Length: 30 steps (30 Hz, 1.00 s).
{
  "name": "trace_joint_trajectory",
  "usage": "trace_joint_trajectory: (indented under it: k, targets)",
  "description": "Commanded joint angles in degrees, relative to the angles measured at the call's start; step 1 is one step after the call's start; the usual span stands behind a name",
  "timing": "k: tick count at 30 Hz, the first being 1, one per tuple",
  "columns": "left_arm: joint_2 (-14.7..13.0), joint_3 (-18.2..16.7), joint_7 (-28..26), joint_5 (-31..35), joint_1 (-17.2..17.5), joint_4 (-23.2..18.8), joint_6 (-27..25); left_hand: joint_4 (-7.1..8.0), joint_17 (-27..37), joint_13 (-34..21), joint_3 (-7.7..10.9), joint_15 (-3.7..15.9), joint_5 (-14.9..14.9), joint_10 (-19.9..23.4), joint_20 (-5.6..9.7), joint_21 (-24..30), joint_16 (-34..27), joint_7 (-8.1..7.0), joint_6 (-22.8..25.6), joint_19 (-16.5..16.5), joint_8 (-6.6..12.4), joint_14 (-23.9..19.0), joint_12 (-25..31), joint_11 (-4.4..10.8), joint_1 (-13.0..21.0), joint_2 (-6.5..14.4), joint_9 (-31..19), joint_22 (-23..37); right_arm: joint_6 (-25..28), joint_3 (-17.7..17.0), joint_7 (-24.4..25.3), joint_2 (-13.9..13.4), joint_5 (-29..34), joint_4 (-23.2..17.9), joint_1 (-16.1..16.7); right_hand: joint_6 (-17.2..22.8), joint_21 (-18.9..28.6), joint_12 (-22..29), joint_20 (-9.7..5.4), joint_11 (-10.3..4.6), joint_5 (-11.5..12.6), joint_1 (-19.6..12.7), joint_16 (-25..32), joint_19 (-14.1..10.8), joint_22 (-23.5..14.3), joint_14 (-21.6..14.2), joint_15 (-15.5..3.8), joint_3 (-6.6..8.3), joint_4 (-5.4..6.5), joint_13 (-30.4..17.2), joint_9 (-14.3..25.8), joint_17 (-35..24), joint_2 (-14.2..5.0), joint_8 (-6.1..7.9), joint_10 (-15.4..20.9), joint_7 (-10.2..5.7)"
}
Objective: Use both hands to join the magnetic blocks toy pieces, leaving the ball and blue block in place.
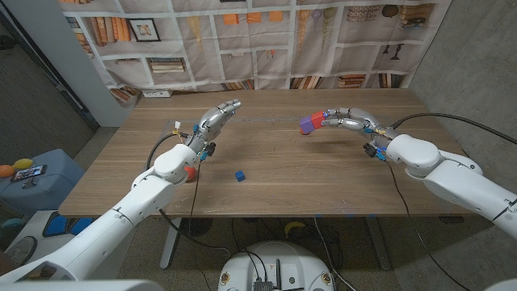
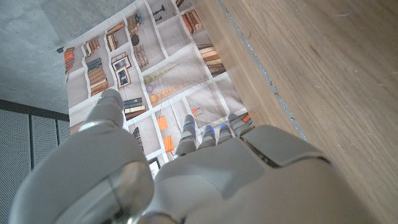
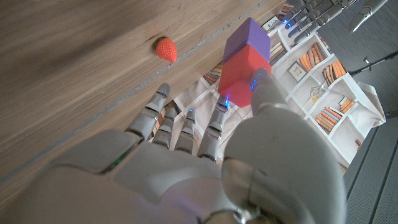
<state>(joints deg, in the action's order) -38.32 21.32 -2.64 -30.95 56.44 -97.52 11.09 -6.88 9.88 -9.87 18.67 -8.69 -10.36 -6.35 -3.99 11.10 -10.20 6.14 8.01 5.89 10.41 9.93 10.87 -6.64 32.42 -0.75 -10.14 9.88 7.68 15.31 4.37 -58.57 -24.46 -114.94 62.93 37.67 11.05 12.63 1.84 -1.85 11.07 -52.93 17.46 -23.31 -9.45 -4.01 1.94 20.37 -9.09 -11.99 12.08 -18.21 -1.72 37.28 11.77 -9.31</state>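
Two magnetic blocks, a purple block (image 1: pixel 306 125) and a red block (image 1: pixel 314 121), sit stuck together as one piece in the grip of the right hand (image 1: pixel 343 121), which holds them above the wooden table (image 1: pixel 275 174) toward its far right area. In the right wrist view the joined pair shows plainly, the purple block (image 3: pixel 247 42) stacked end to end with the red block (image 3: pixel 239 76), with the thumb against the red one and the other fingers (image 3: pixel 186 127) reaching out alongside, loosely spread. That same view shows a small strawberry (image 3: pixel 165 48) lying on the wood, and the fingers of the left hand (image 3: pixel 314 12) at the picture's edge. The left hand (image 1: pixel 216 119) is raised over the far left part of the table, holding nothing, its fingers stretched out together and pointing toward the far edge; the left wrist view shows its palm side with the fingertips (image 2: pixel 208 134) reaching past the table's edge toward a backdrop printed with bookshelves (image 2: pixel 155 74). A small blue block (image 1: pixel 239 175) rests alone on the table near the middle, closer to the near edge. Something small and red-orange (image 1: pixel 191 172) peeks out beside the left forearm, near the near-left part of the table; I cannot tell what it is.
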Motion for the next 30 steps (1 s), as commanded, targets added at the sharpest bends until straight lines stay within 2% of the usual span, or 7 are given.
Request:
trace_joint_trajectory:
  k: [1, 12, 16, 20, 21, 25, 30]
  targets:
    - [1.0, -0.63, -2.04, -0.35, 1.01, 0.61, 0.59, 0.33, 0.0, -0.16, 0.2, 0.49, 0.15, 0.43, 0.29, 0.14, -0.56, -0.13, 0.7, -0.28, 0.29, 1.58, 0.59, -0.11, -0.83, 0.31, 0.06, 0.01, 5.42, -0.07, 0.7, -3.27, 3.04, -2.92, -0.85, 8.29, -0.02, -0.16, -0.21, -0.13, 0.29, -2.46, 0.23, -0.25, -0.33, -0.34, 0.18, -0.24, -0.15, -0.11, 0.46, -0.23, -3.16, 1.3, 0.58, -3.33]
    - [2.24, -0.68, -2.14, -1.6, 1.11, 1.89, 1.04, 1.99, 0.18, -0.15, -0.05, 1.76, 0.33, 1.15, 0.71, 0.32, -0.55, -0.81, 0.02, -1.34, -0.14, 0.86, 0.56, 0.58, -4.14, 3.02, 0.04, 0.06, 14.4, 2.51, 1.06, -6.26, 8.69, -7.59, -4.08, 8.43, 0.07, -0.09, -0.36, -0.14, 0.28, -2.48, 0.38, -0.46, -0.32, -0.67, 0.03, -0.37, -0.14, -0.12, 0.66, -0.29, -3.22, 1.43, 0.88, -3.33]
    - [2.01, -0.64, -2.75, -1.0, 1.13, 1.69, 0.68, 3.47, 0.31, -0.13, -0.7, 2.07, 0.28, 1.16, 0.79, 0.23, -0.51, -2.74, -1.56, -1.5, -0.49, 0.69, 0.39, 1.19, -7.42, 4.4, 0.05, 0.09, 17.52, 3.93, 0.75, -6.95, 10.9, -9.1, -5.53, 8.5, 0.09, -0.1, -0.34, -0.14, 0.27, -2.49, 0.41, -0.51, -0.32, -0.77, -0.02, -0.41, -0.15, -0.12, 0.72, -0.3, -3.21, 1.48, 0.89, -3.33]
    - [1.62, -0.71, -4.22, -0.24, 1.49, 0.85, -0.43, 3.89, 0.05, -0.07, -0.71, 4.12, -0.03, 1.88, 0.79, 0.66, -0.63, -7.36, -2.97, -3.44, -0.33, -1.26, 0.38, 3.77, -10.09, 6.02, 0.16, 0.1, 19.38, 5.39, -0.03, -7.37, 12.96, -9.97, -6.88, 8.59, 0.1, -0.1, -0.36, -0.16, 0.26, -2.49, 0.44, -0.56, -0.32, -0.82, -0.15, -0.45, -0.14, -0.12, 0.79, -0.32, -3.22, 1.55, 0.94, -3.33]
    - [1.58, -0.74, -4.56, -0.12, 1.59, 0.67, -0.66, 3.83, 0.0, -0.06, -0.7, 4.61, -0.06, 2.06, 0.76, 0.82, -0.65, -7.76, -2.87, -4.15, -0.23, -1.77, 0.38, 4.82, -10.51, 6.21, 0.19, 0.09, 19.75, 5.71, -0.16, -7.35, 13.4, -10.17, -7.18, 8.6, 0.11, -0.1, -0.36, -0.17, 0.26, -2.49, 0.44, -0.57, -0.32, -0.82, -0.17, -0.46, -0.14, -0.12, 0.81, -0.32, -3.23, 1.56, 0.95, -3.33]
    - [1.51, -0.91, -5.22, -0.12, 1.96, 0.23, -1.13, 3.64, -0.07, -0.01, -0.6, 6.13, -0.14, 2.67, 0.98, 0.86, -0.62, -8.47, -2.52, -5.0, -0.07, -2.7, 0.43, 6.9, -11.27, 6.65, 0.23, 0.08, 24.72, 9.31, -1.8, -7.7, 18.35, -12.42, -10.59, 8.62, 0.11, -0.04, -0.32, -0.22, 0.25, -2.49, 0.47, -0.59, -0.32, -0.89, -0.15, -0.5, -0.13, -0.12, 0.87, -0.34, -3.25, 1.6, 1.14, -3.34]
    - [1.66, -1.2, -5.64, -0.25, 2.22, 0.27, -0.93, 3.48, -0.11, 0.03, -0.55, 6.71, -0.16, 3.21, 1.35, 0.98, -0.69, -8.69, -2.17, -5.77, 0.02, -3.54, 0.49, 7.75, -11.69, 6.82, 0.24, 0.07, 27.6, 12.31, -3.75, -7.4, 22.61, -13.5, -13.36, 8.73, 0.09, 0.0, -0.33, -0.36, 0.22, -2.47, 0.49, -0.55, -0.31, -0.91, -0.35, -0.55, -0.12, -0.12, 0.95, -0.36, -3.26, 1.68, 1.27, -3.34]
